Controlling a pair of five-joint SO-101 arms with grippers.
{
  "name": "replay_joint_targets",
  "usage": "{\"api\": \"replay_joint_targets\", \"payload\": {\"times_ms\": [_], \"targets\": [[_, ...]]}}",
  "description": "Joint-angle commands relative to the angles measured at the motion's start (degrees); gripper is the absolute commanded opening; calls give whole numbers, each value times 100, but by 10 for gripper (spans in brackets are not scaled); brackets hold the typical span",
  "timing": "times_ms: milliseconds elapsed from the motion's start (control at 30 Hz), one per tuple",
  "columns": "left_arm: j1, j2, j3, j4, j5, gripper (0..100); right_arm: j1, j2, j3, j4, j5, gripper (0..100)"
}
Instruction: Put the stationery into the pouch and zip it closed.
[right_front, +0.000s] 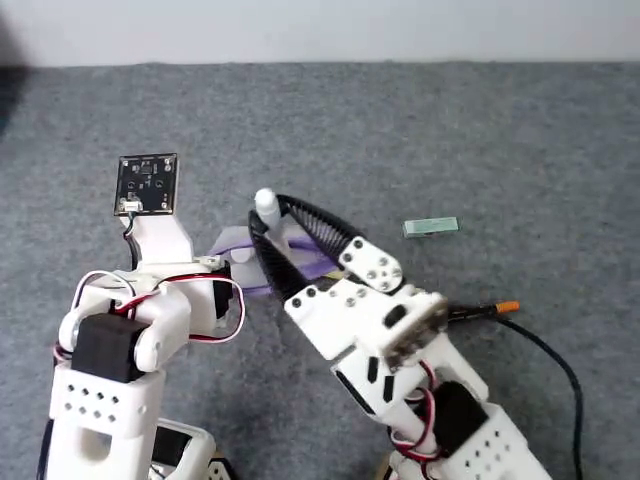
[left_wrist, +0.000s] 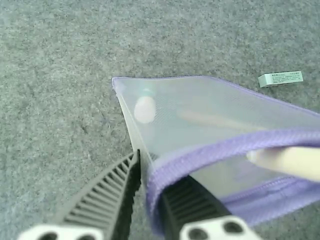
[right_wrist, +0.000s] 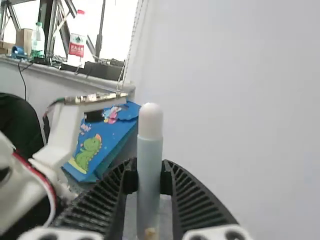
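Observation:
The pouch (left_wrist: 210, 110) is translucent with purple zip trim and is held above the grey carpet. My left gripper (left_wrist: 137, 162) is shut on its edge near the open mouth. A pale pen-like stick (left_wrist: 290, 162) pokes into that mouth, and pale shapes (left_wrist: 145, 107) show through the pouch wall. In the high view my right gripper (right_front: 262, 225) hangs over the pouch (right_front: 232, 243), shut on the white-capped pen (right_front: 265, 203), which stands upright. The right wrist view has the same pen (right_wrist: 150, 150) between its black fingers (right_wrist: 107, 195). A small green eraser (right_front: 431, 227) lies apart on the carpet, to the right.
The eraser (left_wrist: 280, 78) lies beyond the pouch's far corner. A black rod with an orange tip (right_front: 506, 307) and a black cable (right_front: 560, 370) lie by the right arm's wrist. A white wall borders the carpet's far edge.

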Motion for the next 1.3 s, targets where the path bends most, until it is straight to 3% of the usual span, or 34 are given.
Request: {"api": "replay_joint_targets", "payload": {"times_ms": [0, 133, 267, 467, 567, 733, 967, 1267], "targets": [[18, 9, -180, 35, 70, 12, -31, -119, 264, -224, 264, 8], [18, 9, -180, 35, 70, 12, -31, -119, 211, -119, 378, 9], [18, 9, -198, 35, 70, 12, -31, -110, -308, 919, 554, 16], [18, 9, -198, 26, 70, 12, -13, -110, -914, 2018, 545, 157], [18, 9, -198, 26, 70, 12, 4, -110, -1187, 2273, 325, 128], [18, 9, -198, 35, 70, 12, 567, -4, -1881, 3020, -334, 91], [18, 9, -198, 35, 70, 12, 2211, 954, -2866, 4602, -1371, 61], [18, 0, -198, 35, 70, 12, 3257, 2923, -3912, 6668, -1451, 9]]}}
